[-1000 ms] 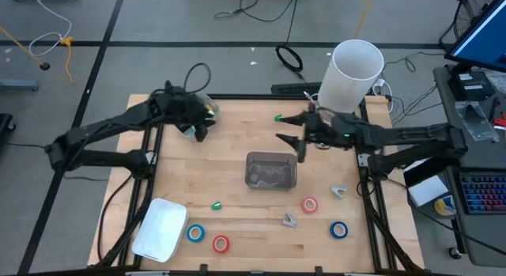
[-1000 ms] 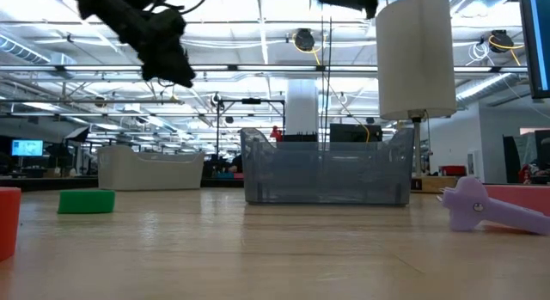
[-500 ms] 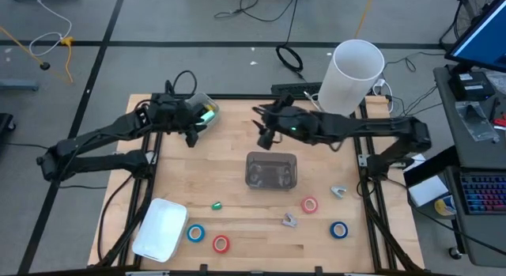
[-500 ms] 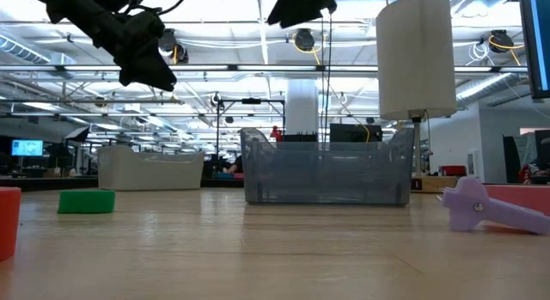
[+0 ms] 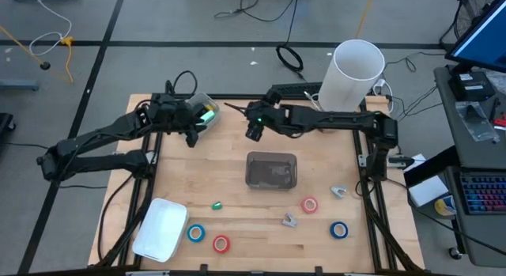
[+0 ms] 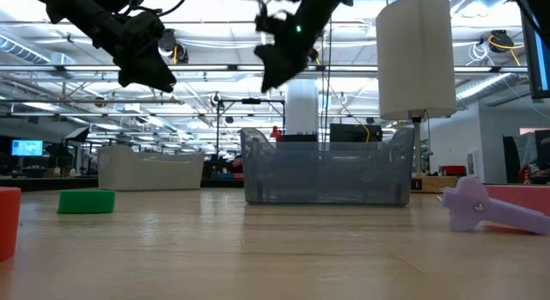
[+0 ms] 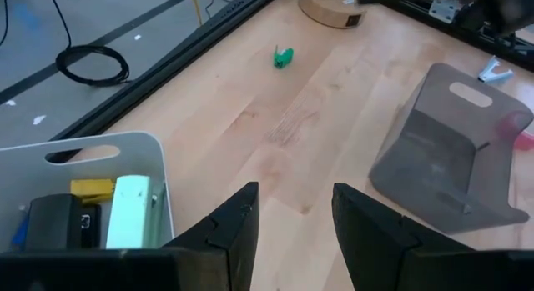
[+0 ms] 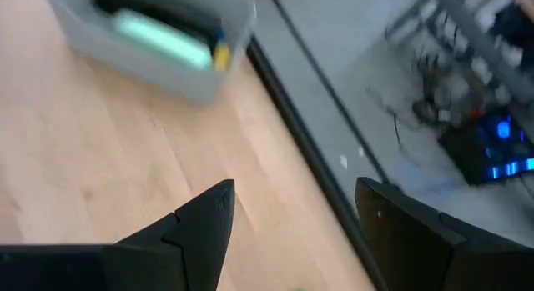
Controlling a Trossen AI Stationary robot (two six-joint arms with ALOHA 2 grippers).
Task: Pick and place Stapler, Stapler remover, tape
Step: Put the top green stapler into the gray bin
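Since the earlier frame, the right gripper [image 5: 253,132] is being swung toward 10 o'clock, jaws open and empty; left gripper [image 5: 190,136], jaws parted, is being held over the bin [image 5: 207,107] containing the stapler [image 7: 132,211].

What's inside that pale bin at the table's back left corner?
The bin holds a mint-green stapler, a black item and a small yellow piece. Anything beneath them is hidden.
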